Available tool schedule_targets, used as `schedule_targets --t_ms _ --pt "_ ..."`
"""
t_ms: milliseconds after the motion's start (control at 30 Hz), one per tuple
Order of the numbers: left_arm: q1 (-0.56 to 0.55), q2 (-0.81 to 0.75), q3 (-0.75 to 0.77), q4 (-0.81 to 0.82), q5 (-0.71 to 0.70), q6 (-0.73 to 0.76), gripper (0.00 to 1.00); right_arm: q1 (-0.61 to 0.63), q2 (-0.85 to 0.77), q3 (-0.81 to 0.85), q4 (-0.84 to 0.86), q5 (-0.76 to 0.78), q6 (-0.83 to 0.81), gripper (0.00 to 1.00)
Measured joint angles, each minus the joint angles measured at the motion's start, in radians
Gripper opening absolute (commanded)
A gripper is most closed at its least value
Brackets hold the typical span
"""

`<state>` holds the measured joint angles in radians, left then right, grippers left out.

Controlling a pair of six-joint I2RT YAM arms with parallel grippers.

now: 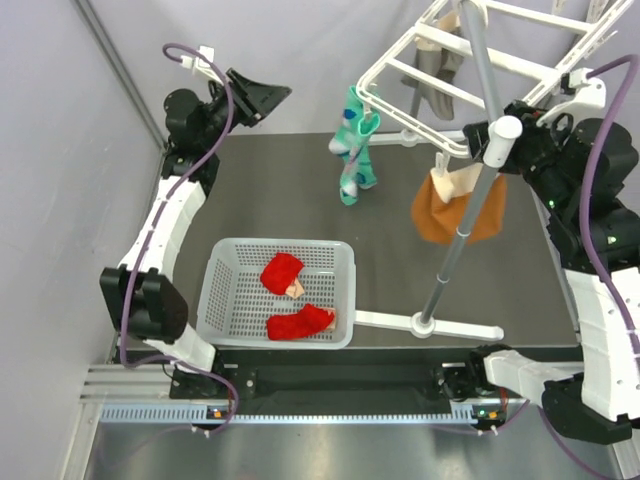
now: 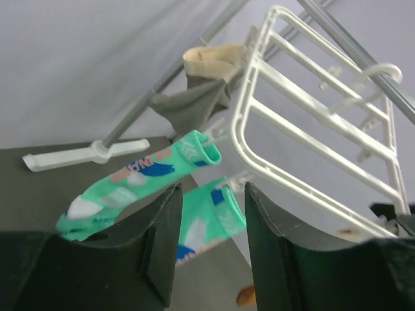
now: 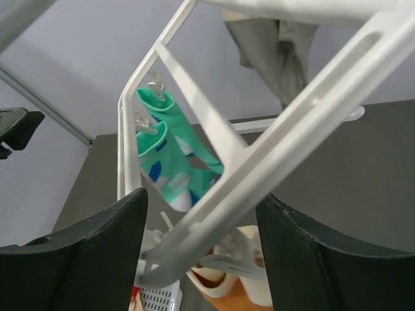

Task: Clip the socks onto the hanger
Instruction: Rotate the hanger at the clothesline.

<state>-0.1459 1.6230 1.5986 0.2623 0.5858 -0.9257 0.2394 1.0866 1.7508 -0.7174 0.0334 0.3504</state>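
Two mint-green socks [image 1: 352, 150] hang side by side from clips at the near-left corner of the white hanger [image 1: 440, 55]. My left gripper [image 1: 272, 98] hovers to their left, open and empty. In the left wrist view the mint-green socks [image 2: 149, 170] show just beyond my gripper [image 2: 211, 217], clipped under the hanger's [image 2: 311, 110] edge. Two red socks [image 1: 282, 270] lie in the basket. My right gripper [image 1: 472, 140] is up at the hanger's near edge. Its jaws [image 3: 201, 259] stand open with a hanger bar [image 3: 272, 142] passing between them.
The white perforated basket [image 1: 225, 290] sits front left on the dark table. The grey pole [image 1: 465, 215] rises from a white foot [image 1: 455, 327] beside it. An orange-brown sock [image 1: 455, 215] hangs by the pole, and grey and beige socks [image 1: 437, 70] hang further back.
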Motion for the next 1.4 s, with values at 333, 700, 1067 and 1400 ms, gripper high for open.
schedule_targets --t_ms 333,700,1067,1400 --pt "-0.22 -0.405 -0.325 0.061 -0.018 0.14 0.66 -0.002 -0.017 -0.141 0.143 -0.124 0.084 0.34" --pt "-0.5 -0.277 -0.364 0.106 -0.146 0.32 0.66 -0.002 -0.051 -0.266 0.28 -0.242 0.201 0.58" --pt "-0.649 -0.172 -0.363 0.192 -0.177 0.29 0.68 -0.001 -0.08 -0.261 0.278 -0.227 0.182 0.68" --pt "-0.727 -0.024 -0.285 0.267 -0.23 0.357 0.58 -0.001 -0.088 -0.217 0.229 -0.191 0.14 0.7"
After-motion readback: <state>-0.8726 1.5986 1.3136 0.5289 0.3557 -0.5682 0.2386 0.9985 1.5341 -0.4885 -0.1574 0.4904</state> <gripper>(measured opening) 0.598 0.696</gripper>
